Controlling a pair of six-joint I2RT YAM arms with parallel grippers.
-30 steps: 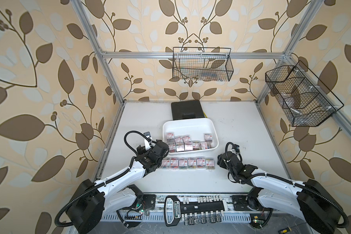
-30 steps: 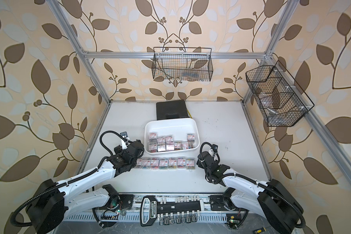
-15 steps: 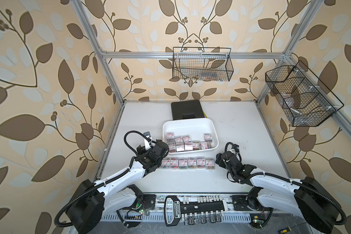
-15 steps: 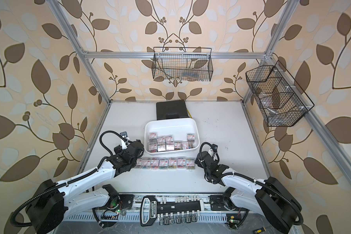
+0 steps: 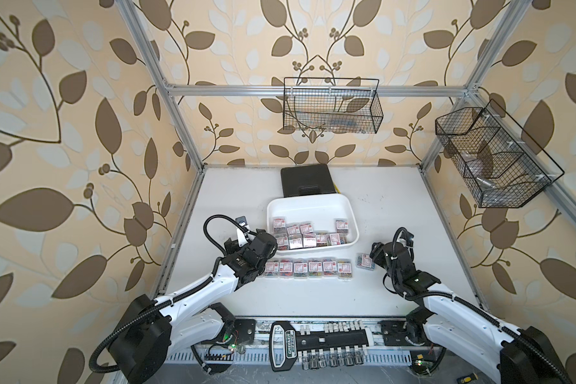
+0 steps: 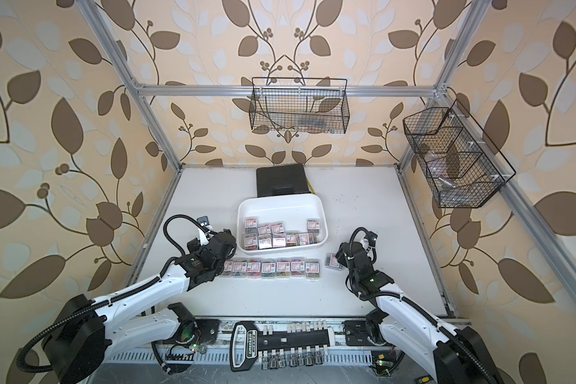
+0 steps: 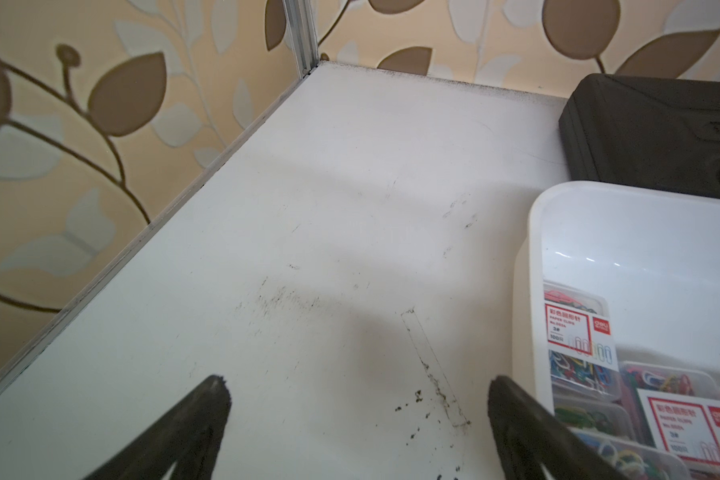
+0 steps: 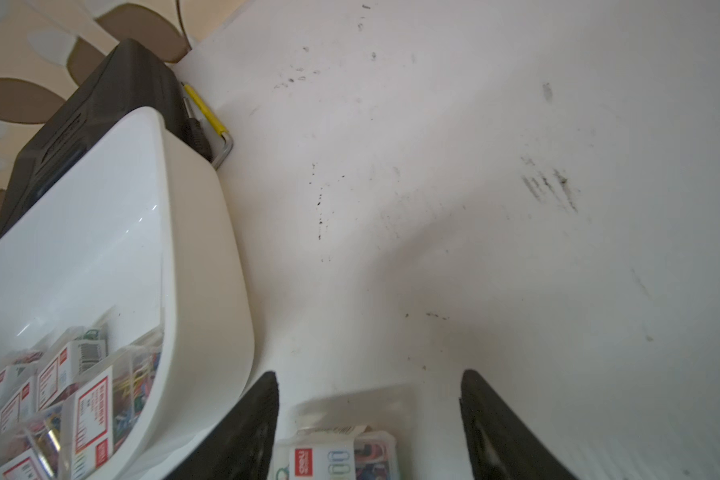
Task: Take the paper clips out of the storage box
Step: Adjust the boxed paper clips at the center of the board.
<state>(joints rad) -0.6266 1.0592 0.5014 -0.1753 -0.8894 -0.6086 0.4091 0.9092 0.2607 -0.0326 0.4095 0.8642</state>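
The white storage box [image 5: 310, 205] stands mid-table in both top views and holds several clear boxes of paper clips [image 5: 308, 236]. Several more lie in a row [image 5: 308, 267] on the table in front of it. One box [image 5: 364, 260] lies askew at the row's right end. My right gripper [image 8: 369, 378] is open above the table, close to that box [image 8: 337, 455]. My left gripper [image 7: 356, 390] is open over bare table beside the storage box's left wall [image 7: 528, 257], with nothing between its fingers.
A black hard case [image 5: 306, 179] sits right behind the storage box, with a yellow-handled tool [image 8: 204, 108] beside it. Two black wire baskets [image 5: 331, 106] [image 5: 492, 156] hang on the back and right walls. A socket holder [image 5: 313, 339] lies along the front edge.
My right gripper has drawn back a little to the right, and the askew box now shows on the table in front of it. The left arm has not moved.
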